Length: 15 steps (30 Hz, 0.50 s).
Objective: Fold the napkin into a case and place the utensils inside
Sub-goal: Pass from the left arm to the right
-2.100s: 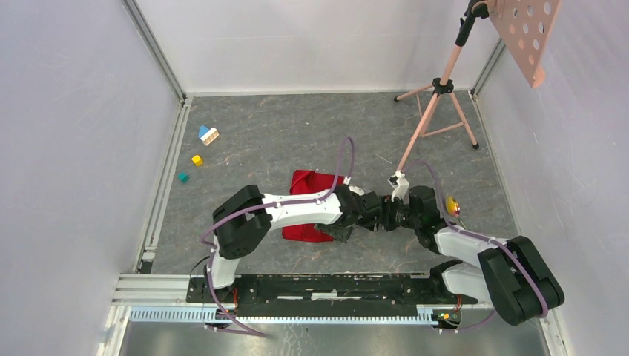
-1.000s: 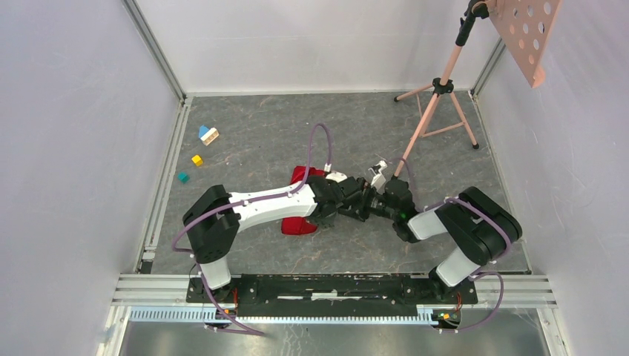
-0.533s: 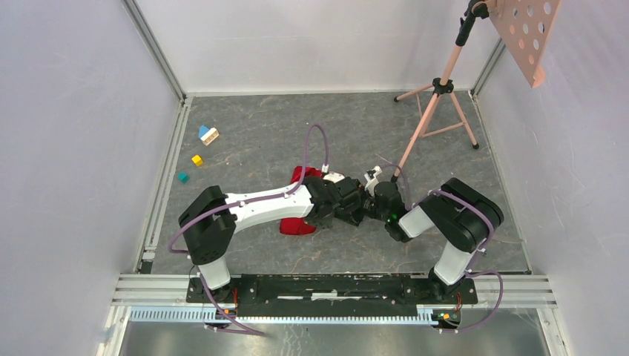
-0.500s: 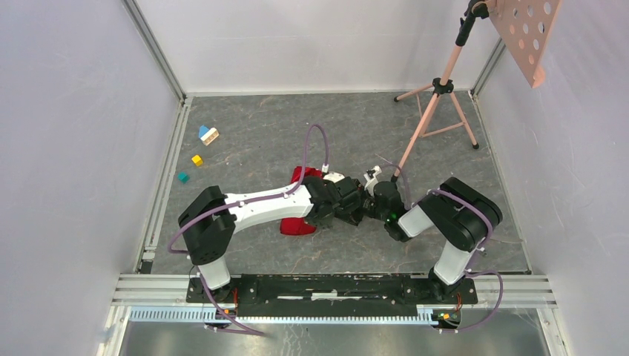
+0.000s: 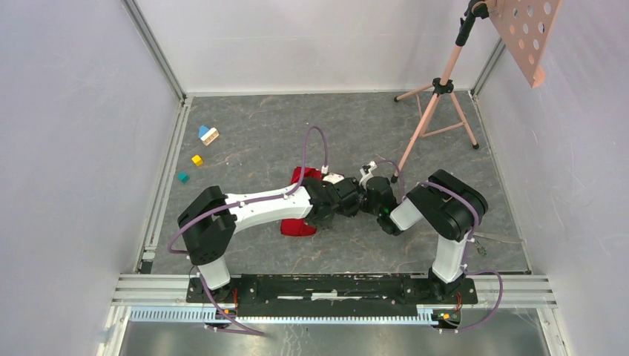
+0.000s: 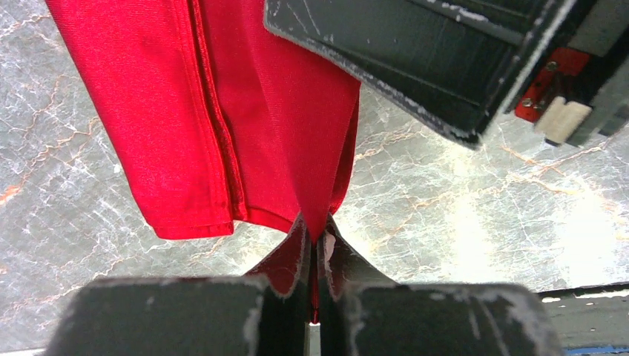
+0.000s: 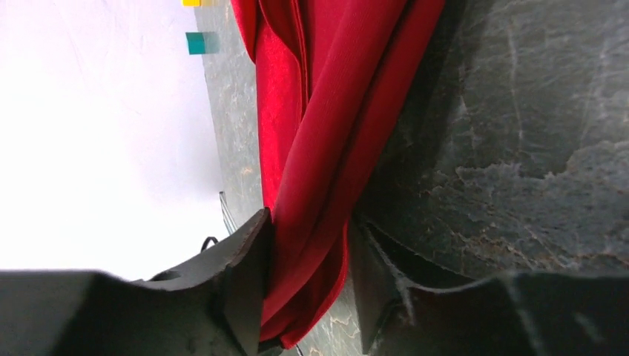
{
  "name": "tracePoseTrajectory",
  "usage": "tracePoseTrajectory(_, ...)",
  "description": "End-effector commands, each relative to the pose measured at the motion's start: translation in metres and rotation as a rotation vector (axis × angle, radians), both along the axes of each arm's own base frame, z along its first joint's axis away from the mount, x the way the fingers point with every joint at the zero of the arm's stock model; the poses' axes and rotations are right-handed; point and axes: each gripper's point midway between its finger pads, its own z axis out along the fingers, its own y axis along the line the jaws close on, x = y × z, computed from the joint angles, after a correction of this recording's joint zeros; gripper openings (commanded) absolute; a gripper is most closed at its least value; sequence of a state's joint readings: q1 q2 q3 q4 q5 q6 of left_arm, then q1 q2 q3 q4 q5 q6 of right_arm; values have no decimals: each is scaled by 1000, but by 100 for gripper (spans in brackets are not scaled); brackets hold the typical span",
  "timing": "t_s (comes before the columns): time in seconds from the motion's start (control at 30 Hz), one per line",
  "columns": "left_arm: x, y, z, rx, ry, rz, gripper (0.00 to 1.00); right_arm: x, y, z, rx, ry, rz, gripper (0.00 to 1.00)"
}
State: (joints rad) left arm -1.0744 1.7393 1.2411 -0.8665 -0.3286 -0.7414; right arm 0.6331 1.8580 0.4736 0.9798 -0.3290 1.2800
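- The left gripper point(image 6: 315, 236) has its fingers pressed together on a thin edge of the napkin point(image 6: 222, 111). In the left wrist view the red cloth spreads from that pinch towards 12 o'clock, doubled along a hemmed seam.
- The right gripper point(image 7: 310, 222) has its fingers partly apart, with a thick fold of the same cloth running between them. Whether they press on it I cannot tell.
- In the overhead view the two grippers meet nose to nose near the middle of the grey marbled table point(image 5: 259, 141), the right one just at 3 o'clock of the left.
- The napkin lies bunched under the left arm, at 9 o'clock of the grippers, with red showing on both sides of the white link.
- Small coloured blocks point(image 5: 208, 135) sit well apart, at 10 o'clock of the napkin.
- A pink tripod stand point(image 5: 438, 87) stands at 1 o'clock.
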Motion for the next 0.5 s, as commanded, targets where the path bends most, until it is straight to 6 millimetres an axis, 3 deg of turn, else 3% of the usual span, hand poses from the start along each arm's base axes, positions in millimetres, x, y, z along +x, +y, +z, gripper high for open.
tracePoseTrajectory(0.0, 3, -9, 14, -69, -18, -25, 2, 18, 1, 11, 10, -99, -24, 35)
tracePoseTrajectory(0.07, 0, -12, 14, -87, 1, -25, 8, 22, 1, 19, 18, -175, -19, 7)
tracePoseTrajectory(0.1, -1, -14, 15, -107, 8, -26, 13, 22, 2, 19, 8, -196, -4, 1)
tracePoseTrajectory(0.27, 5, -17, 40, -262, 14, 4, 49, 23, 8, 14, -51, -260, 88, 0)
tracePoseTrajectory(0.33, 13, -15, 53, -349, 27, 28, 54, 23, 7, 12, -77, -269, 110, 1)
tracePoseTrajectory(0.47, 52, 2, 79, -505, -16, 130, 60, 27, 7, 10, -141, -295, 149, 1)
